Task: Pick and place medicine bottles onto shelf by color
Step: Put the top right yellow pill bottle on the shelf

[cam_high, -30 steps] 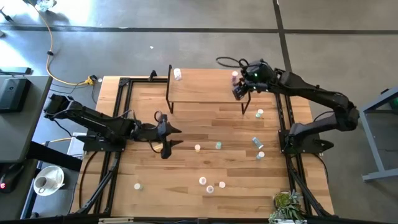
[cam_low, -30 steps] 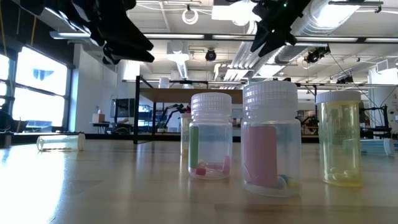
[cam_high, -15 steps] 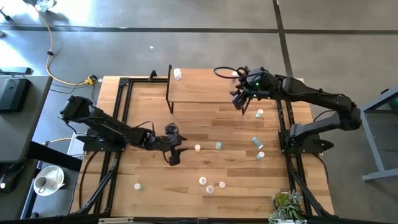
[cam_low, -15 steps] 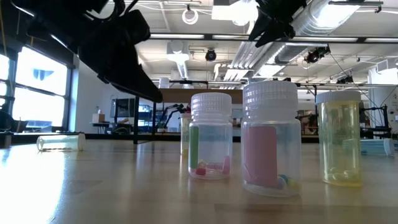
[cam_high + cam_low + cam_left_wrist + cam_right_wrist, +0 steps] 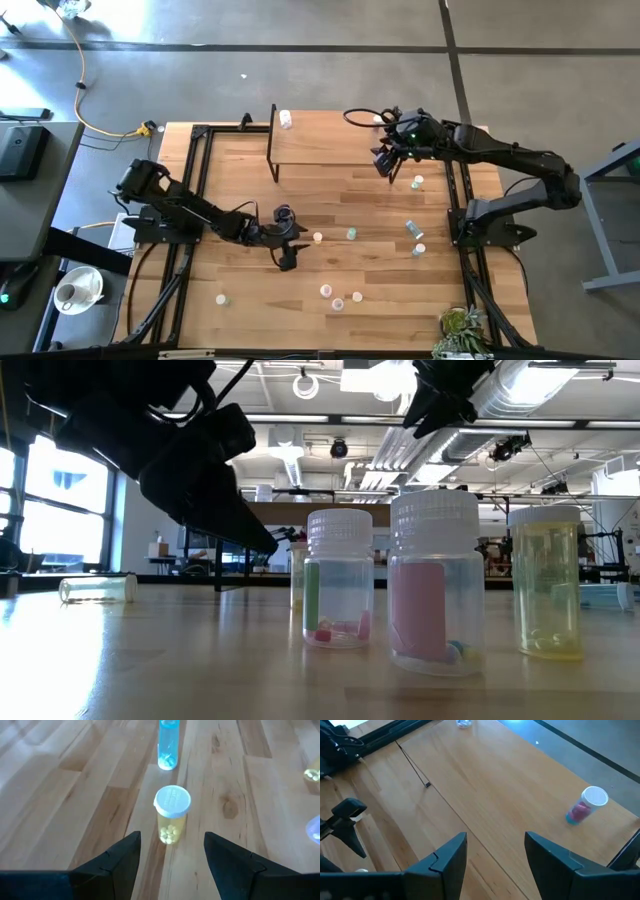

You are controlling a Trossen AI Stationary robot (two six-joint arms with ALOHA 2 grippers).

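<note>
yellow bottle, upright, white cap

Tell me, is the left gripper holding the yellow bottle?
No. In the left wrist view the yellow bottle stands upright on the table, ahead of the open left gripper and clear of both fingers.

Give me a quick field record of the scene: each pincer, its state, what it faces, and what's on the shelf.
left pincer: open, empty, low over the table centre
left target: upright yellow bottle with white cap, straight ahead between the fingers, not touched
beyond it: blue bottle farther along the table
right pincer: open, empty, above the right end of the shelf
on shelf: pink bottle near the right end, one pale bottle at the far left corner
rest: other bottles stand or lie scattered on the table
</note>
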